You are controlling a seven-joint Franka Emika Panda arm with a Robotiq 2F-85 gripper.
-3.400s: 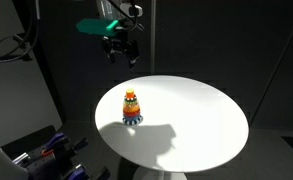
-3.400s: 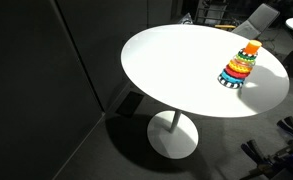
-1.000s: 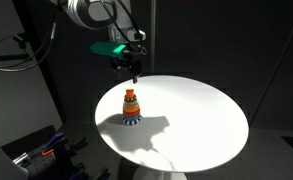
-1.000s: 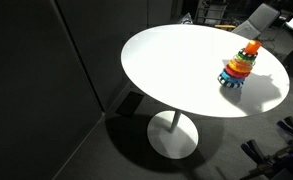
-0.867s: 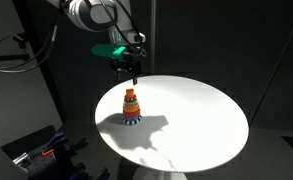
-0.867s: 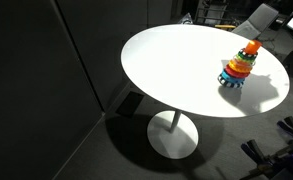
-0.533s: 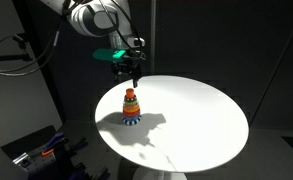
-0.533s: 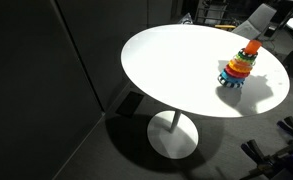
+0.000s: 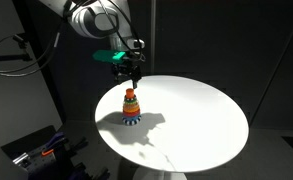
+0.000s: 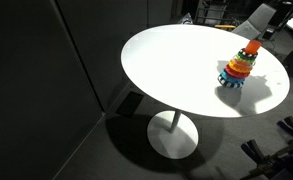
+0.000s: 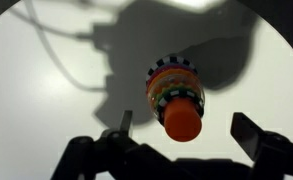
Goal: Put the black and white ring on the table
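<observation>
In the wrist view the hand point(image 11: 186, 130) is closest to the lens. Its two fingers point(image 11: 124, 122) are spread wide to either side of the stacking toy point(image 11: 178, 98) and have hold of nothing. Directly below, between them but clearly not touched, is the toy's red-orange knob point(image 11: 183, 122). Under that come the coloured rings point(image 11: 176, 95), and lowest of all is the black and white ring point(image 11: 169, 68), of which only the striped rim shows past the rings above it. It lies flat at the base of the stack, on the white tabletop point(image 11: 46, 90). Farther off, an exterior view shows the hand point(image 9: 133, 72) hanging above the toy point(image 9: 131, 105), apart from it, with the striped ring point(image 9: 132, 119) at the foot of the stack toward one side of the tabletop point(image 9: 196, 125). In an exterior view the whole stack point(image 10: 239, 66) stands assembled toward the tabletop's point(image 10: 176, 70) right side, the striped ring point(image 10: 231, 82) beneath the rest. As I judge it, nothing of the task is done. The hand is only lined up over the toy, and the grasp, the freeing of the bottom ring and its placing on the bare tabletop all remain.
</observation>
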